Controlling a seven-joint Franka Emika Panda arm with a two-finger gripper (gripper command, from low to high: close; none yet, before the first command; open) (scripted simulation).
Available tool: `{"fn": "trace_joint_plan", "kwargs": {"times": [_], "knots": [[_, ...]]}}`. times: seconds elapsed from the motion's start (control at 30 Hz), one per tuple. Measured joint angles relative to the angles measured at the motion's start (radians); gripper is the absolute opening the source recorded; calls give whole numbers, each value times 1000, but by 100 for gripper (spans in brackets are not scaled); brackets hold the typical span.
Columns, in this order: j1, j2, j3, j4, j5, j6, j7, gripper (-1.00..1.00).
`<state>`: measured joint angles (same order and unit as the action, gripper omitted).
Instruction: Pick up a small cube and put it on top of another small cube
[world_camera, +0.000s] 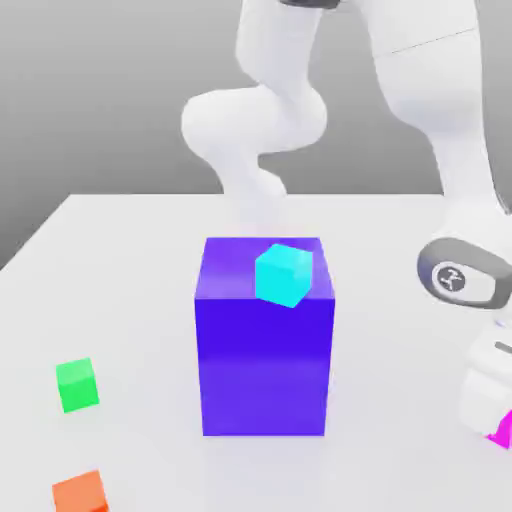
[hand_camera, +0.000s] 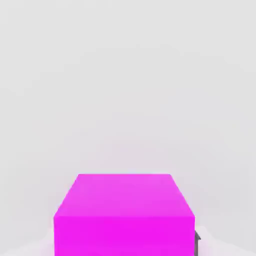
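A small magenta cube (hand_camera: 124, 215) sits on the white table between my fingers, and one dark fingertip (hand_camera: 197, 241) presses against its side. In the exterior view, a sliver of this magenta cube (world_camera: 502, 434) shows at the right edge, under my gripper (world_camera: 492, 420), which is down at table level and shut on it. A small cyan cube (world_camera: 284, 274) rests tilted on top of a tall blue block (world_camera: 264, 350) in the middle. A small green cube (world_camera: 77, 385) and a small orange cube (world_camera: 80, 492) lie at the exterior view's left.
The tall blue block stands between my gripper and the green and orange cubes. The white arm (world_camera: 440, 110) arches over the back right of the white table (world_camera: 130, 260). The orange cube is close to the front edge.
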<state>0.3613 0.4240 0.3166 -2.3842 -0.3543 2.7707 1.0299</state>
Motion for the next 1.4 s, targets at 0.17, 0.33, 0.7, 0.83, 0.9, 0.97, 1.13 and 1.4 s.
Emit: {"fn": "trace_joint_plan", "kwargs": {"times": [0.17,0.33,0.7,0.83,0.9,0.97,1.13,1.4], "knots": [[-92,-140,26,-32,107,-67,-49,-100],[-220,-224,-111,-89,148,-67,29,-100],[-649,-403,-408,-236,228,-78,236,-100],[-850,-471,-479,-298,289,-94,316,-100],[-886,-485,-501,-327,317,-103,334,-100],[-882,-444,-505,-334,346,-66,324,-100],[-903,-284,-467,-329,431,82,267,100],[-903,-303,-470,-330,420,63,275,100]]}}
